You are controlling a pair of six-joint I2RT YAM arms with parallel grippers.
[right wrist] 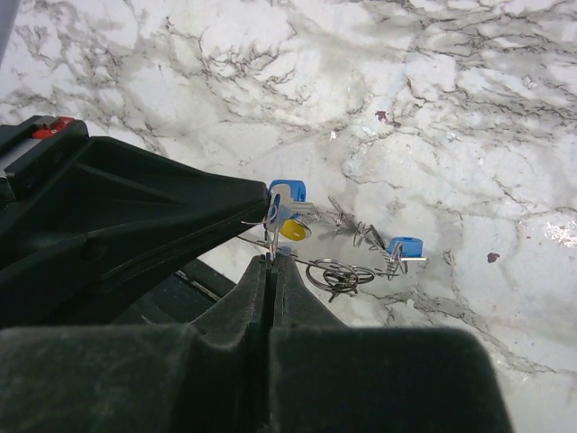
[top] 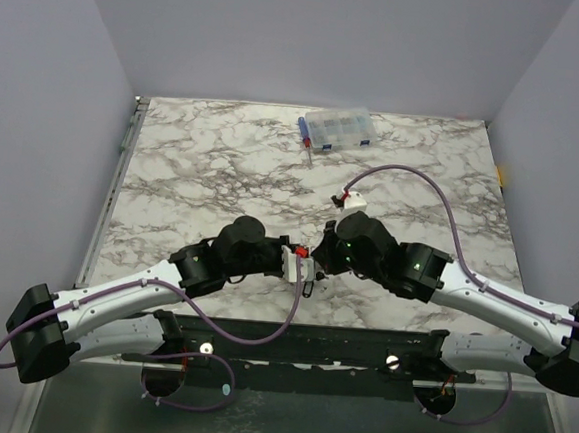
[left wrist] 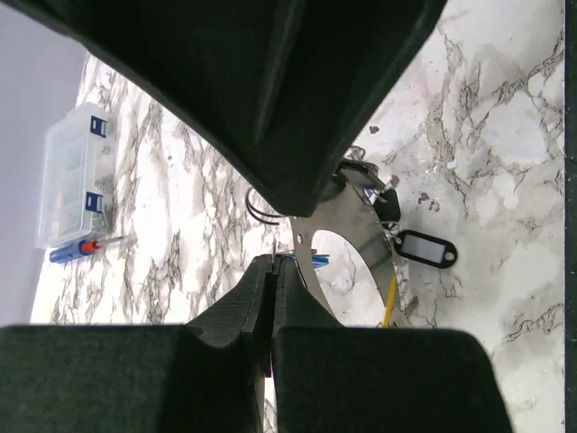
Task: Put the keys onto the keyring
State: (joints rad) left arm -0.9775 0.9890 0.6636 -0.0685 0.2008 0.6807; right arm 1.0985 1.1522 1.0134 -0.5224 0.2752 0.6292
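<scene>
My two grippers meet tip to tip near the table's front middle, the left gripper (top: 302, 268) next to the right gripper (top: 324, 252). The left gripper (left wrist: 274, 261) is shut on a thin metal sliver, with a blue key (left wrist: 317, 260) at its tips. The right gripper (right wrist: 270, 259) is shut on a thin metal edge that seems to be the keyring. Seen from the left wrist, the keyring (left wrist: 356, 221) is a silver arc. A blue key (right wrist: 288, 191) and a yellow one (right wrist: 292, 229) hang at the tips. Another blue key (right wrist: 406, 245), small rings with chain (right wrist: 338, 273) and a dark-outlined clear key tag (left wrist: 426, 248) hang from the keyring.
A clear compartment box (top: 336, 130) with blue parts stands at the far middle of the table, a blue and red pen-like tool (left wrist: 79, 249) beside it. A purple cable with a white plug (top: 352, 196) loops over the right arm. A black rail (top: 310, 341) runs along the near edge.
</scene>
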